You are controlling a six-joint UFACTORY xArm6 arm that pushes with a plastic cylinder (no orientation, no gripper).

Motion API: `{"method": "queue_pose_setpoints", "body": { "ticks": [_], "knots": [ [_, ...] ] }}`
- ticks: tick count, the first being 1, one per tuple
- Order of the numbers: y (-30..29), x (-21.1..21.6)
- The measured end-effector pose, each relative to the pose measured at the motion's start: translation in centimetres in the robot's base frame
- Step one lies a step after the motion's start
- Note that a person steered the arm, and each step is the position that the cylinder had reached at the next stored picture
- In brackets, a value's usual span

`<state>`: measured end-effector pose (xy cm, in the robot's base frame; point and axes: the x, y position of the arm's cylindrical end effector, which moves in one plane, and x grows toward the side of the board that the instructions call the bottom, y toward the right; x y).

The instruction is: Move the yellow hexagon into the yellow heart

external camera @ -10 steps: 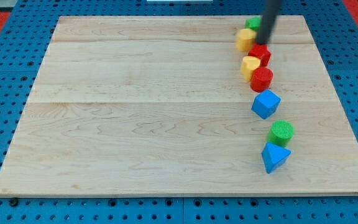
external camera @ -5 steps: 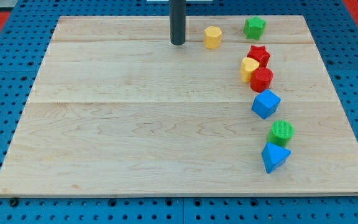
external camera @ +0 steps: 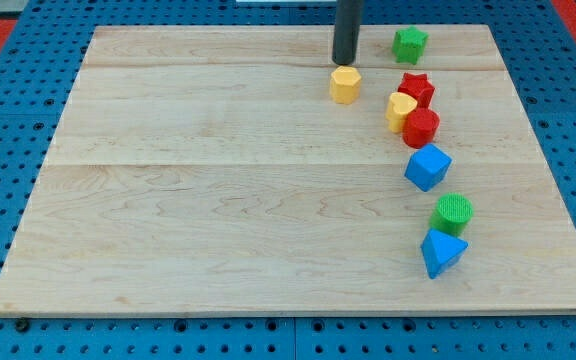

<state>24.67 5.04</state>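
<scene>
Yellow hexagon [external camera: 344, 85] seemingly touching my tip [external camera: 345, 62]

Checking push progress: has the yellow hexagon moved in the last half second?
Yes. The yellow hexagon slid toward the view's bottom, away from the board's top edge; my tip sits just above it.

Pale wooden board [external camera: 218, 200] — blue pegboard [external camera: 8, 120] beneath

Pale smooth wooden board [external camera: 218, 200], visible grain
</scene>
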Motion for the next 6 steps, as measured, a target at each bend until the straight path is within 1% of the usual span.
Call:
{"method": "queue_pose_setpoints", "body": {
  "ticks": [1, 2, 3, 4, 5, 6],
  "knots": [
    [-3.1, 2.4],
    [3.5, 4.3],
    [3.0, 6.1],
    [-0.1, 5.8],
    [0.5, 7.4],
    [3.3, 7.4]
  ]
}}
